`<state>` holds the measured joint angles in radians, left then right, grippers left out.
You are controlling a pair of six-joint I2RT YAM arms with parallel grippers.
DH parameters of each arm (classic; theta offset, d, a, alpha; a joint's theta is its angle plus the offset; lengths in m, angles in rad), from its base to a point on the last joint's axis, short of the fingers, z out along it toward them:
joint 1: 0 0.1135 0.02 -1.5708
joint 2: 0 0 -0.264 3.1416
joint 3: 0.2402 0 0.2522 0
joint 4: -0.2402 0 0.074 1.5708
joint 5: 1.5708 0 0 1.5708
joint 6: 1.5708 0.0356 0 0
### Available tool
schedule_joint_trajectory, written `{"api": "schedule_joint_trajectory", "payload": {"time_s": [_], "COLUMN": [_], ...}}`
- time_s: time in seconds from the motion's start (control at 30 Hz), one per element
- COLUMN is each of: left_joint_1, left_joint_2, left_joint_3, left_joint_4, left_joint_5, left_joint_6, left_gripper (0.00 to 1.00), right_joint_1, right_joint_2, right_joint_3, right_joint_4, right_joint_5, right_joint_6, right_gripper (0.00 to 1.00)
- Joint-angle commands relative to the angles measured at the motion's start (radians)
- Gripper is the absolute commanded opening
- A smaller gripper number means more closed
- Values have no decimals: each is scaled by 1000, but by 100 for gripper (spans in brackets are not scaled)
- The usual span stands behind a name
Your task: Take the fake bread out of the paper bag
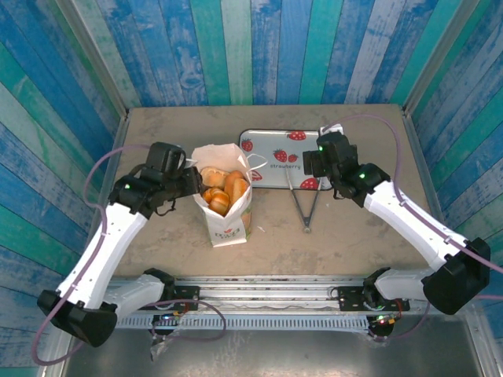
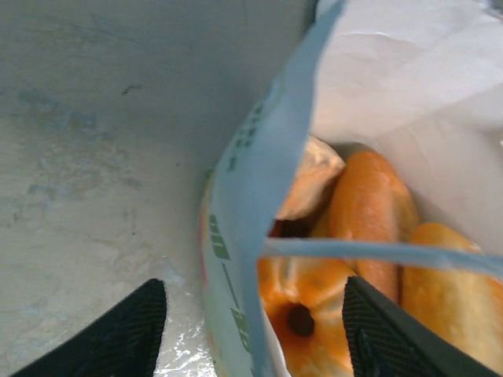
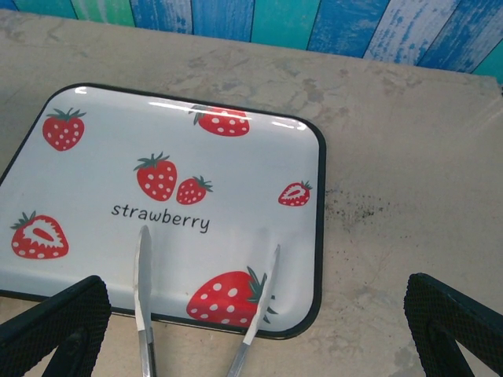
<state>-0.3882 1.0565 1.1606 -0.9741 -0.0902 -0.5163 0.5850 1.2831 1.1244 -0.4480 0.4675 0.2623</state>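
At the centre of the table (image 1: 354,236), the paper bag (image 1: 229,216) stands upright, fake bread (image 1: 224,190) piled inside; I see my left gripper (image 2: 253,310) parted astride its left wall, the right gripper (image 3: 255,318) spread wide above the strawberry tray (image 3: 86,181) and tongs (image 3: 142,298).

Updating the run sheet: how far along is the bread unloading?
Done: nothing yet; the tray holds no bread. In hand: the left pincer straddles the paper bag wall, jaws apart, one finger inside by the fake bread. The right pincer hangs open above the tray's near edge and the tongs. Remaining: every roll, all inside the bag.
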Motion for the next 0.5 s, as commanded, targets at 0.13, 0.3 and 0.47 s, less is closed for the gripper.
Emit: {"api": "schedule_joint_trajectory", "payload": {"time_s": [0.13,0.3,0.47], "left_joint_1": [-5,-5,-5], "left_joint_2": [77,119,149], "left_joint_3": [48,60,102], "left_joint_4": [-38,-32,-42], "left_joint_5": [-129,-156,-221], "left_joint_6": [59,79,100], "left_gripper": [46,29,12], "right_joint_1": [7,7,7], "right_joint_2": [-14,-4,8], "right_joint_3": [-15,-10,-4], "right_joint_4": [1,9,9], "right_joint_5": [17,16,16], "right_joint_6": [11,8,4], "right_gripper": [100,100,100]}}
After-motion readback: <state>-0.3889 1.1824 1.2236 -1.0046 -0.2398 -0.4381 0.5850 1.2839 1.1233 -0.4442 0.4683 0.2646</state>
